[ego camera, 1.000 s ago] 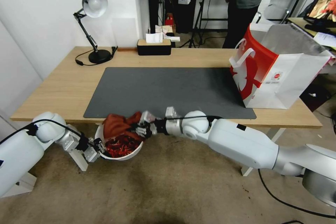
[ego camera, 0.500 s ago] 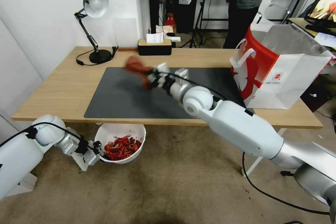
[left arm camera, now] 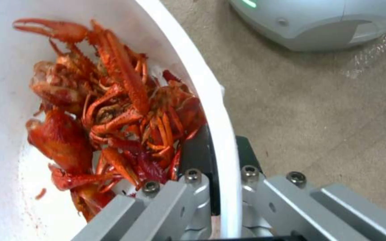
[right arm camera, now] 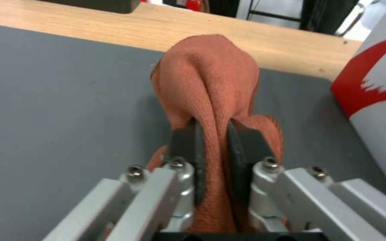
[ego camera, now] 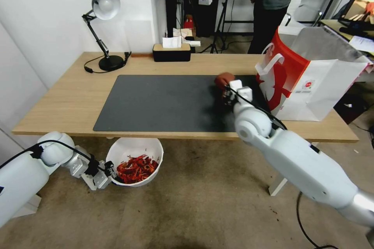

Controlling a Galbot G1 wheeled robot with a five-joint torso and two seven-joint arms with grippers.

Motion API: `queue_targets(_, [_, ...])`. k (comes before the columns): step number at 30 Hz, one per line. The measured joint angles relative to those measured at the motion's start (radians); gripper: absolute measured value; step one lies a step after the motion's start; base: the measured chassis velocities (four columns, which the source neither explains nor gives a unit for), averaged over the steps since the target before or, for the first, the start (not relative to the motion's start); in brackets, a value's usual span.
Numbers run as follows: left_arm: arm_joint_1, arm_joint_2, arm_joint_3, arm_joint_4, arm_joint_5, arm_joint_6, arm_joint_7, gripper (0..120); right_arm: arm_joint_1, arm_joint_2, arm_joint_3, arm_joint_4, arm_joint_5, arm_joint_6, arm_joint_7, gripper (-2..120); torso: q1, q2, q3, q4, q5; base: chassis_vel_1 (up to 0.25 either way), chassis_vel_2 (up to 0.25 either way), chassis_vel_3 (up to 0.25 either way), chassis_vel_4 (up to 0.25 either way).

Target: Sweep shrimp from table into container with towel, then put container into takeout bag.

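While left jaws pinch the container (ego camera: 134, 151) rim, right jaws have carried the pinched towel (ego camera: 224, 79) bagward.

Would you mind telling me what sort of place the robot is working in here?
Probably an office or lab used for recording: a wooden table with a desk lamp, tripod stands behind it, and a monitor.

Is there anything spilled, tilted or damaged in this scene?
Nothing stands out. The shrimp lie inside the container, which the left gripper grips by its rim below the table edge. The right gripper pinches the towel over the mat, beside the upright takeout bag.
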Motion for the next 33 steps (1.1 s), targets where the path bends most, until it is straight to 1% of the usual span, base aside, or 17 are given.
queue_targets(9, [0.012,0.0,-0.003,-0.014,0.004,0.001,0.0,0,-0.014,-0.01,0.017,0.033,0.009,-0.015,0.021,51,0.0,0.0,0.0,0.0002,-0.0001,0.0,0.0,0.0,0.0])
queue_targets(11, [0.012,0.001,-0.003,-0.014,0.004,0.001,0.0,0,-0.015,-0.012,0.02,0.035,0.01,-0.016,0.022,54,0.0,0.0,0.0,0.0002,-0.0002,0.0,0.0,0.0,0.0])
queue_targets(13, [0.011,0.004,-0.004,-0.016,0.004,0.002,-0.001,0,-0.027,-0.022,0.03,0.05,0.01,-0.005,0.015,67,0.0,0.0,0.0,0.0002,-0.0001,0.0,0.0,0.0,0.0])
queue_targets(15, [0.01,0.004,-0.004,-0.016,0.004,0.002,-0.001,0,-0.034,-0.027,0.038,0.059,0.01,0.016,-0.009,70,0.0,0.0,0.0,0.0001,-0.0001,0.0,0.0,0.0,0.0])
queue_targets(17, [0.008,0.003,-0.004,-0.015,0.005,0.002,-0.001,0,-0.059,-0.039,0.062,0.085,0.018,0.098,-0.102,80,0.0,0.0,0.0,0.0002,-0.0003,0.0,0.0,0.0,0.0])
queue_targets(18, [0.008,0.003,-0.004,-0.015,0.005,0.002,-0.001,0,-0.059,-0.039,0.062,0.085,0.018,0.098,-0.102,80,0.0,0.0,0.0,0.0002,-0.0003,0.0,0.0,0.0,0.0])
queue_targets(20, [0.005,-0.003,0.0,-0.012,0.012,0.002,-0.002,0,-0.133,-0.056,0.114,0.136,0.03,0.238,-0.263,90,0.0,0.0,0.0,0.0003,-0.0005,0.0,0.0,0.0,0.0])
queue_targets(21, [0.005,-0.003,0.0,-0.012,0.012,0.002,-0.002,0,-0.133,-0.056,0.114,0.136,0.03,0.238,-0.263,90,0.0,0.0,0.0,0.0003,-0.0005,0.0,0.0,0.0,0.0])
queue_targets(22, [0.004,-0.006,0.001,-0.011,0.015,0.002,-0.002,0,-0.183,-0.064,0.145,0.166,0.018,0.292,-0.314,96,0.0,0.0,0.0,0.0004,-0.0003,0.0,0.0,0.0,0.0])
queue_targets(24, [0.002,-0.009,0.002,-0.011,0.017,0.002,-0.002,0,-0.305,-0.082,0.225,0.233,-0.042,0.399,-0.393,99,0.0,0.0,0.0,0.0002,-0.0004,0.0,0.0,0.0,0.0])
queue_targets(26, [0.002,-0.009,0.003,-0.011,0.018,0.002,-0.002,0,-0.357,-0.088,0.255,0.258,-0.074,0.437,-0.415,99,0.0,0.0,0.0,-0.0001,-0.0004,0.0,0.0,0.0,0.0])
queue_targets(27, [0.002,-0.01,0.002,-0.011,0.018,0.002,-0.003,0,-0.469,-0.096,0.316,0.303,-0.141,0.518,-0.45,100,0.0,0.0,0.0,-0.0004,-0.0001,0.0,0.0,0.0,0.0])
queue_targets(28, [0.002,-0.01,0.002,-0.011,0.018,0.002,-0.003,0,-0.469,-0.096,0.316,0.303,-0.141,0.518,-0.45,100,0.0,0.0,0.0,-0.0004,-0.0001,0.0,0.0,0.0,0.0])
queue_targets(29, [0.003,-0.012,0.0,-0.01,0.018,0.002,-0.006,0,-0.58,-0.092,0.384,0.337,-0.2,0.583,-0.474,100,0.0,0.0,0.0,0.0002,-0.0004,0.0,0.0,0.0,0.0])
queue_targets(30, [0.002,-0.015,-0.003,-0.009,0.018,0.003,-0.009,0,-0.674,-0.076,0.435,0.359,-0.247,0.631,-0.489,100,0.0,0.0,0.0,-0.0002,-0.0002,0.0,0.0,0.0,0.0])
queue_targets(31, [0.002,-0.015,-0.003,-0.009,0.018,0.003,-0.009,0,-0.674,-0.076,0.435,0.359,-0.247,0.631,-0.489,100,0.0,0.0,0.0,-0.0002,-0.0002,0.0,0.0,0.0,0.0])
queue_targets(33, [-0.004,-0.02,-0.005,-0.007,0.017,0.003,-0.012,0,-0.825,-0.026,0.513,0.383,-0.332,0.712,-0.5,100,0.0,0.0,0.0,-0.0003,-0.0006,0.0,0.0,0.0,0.0])
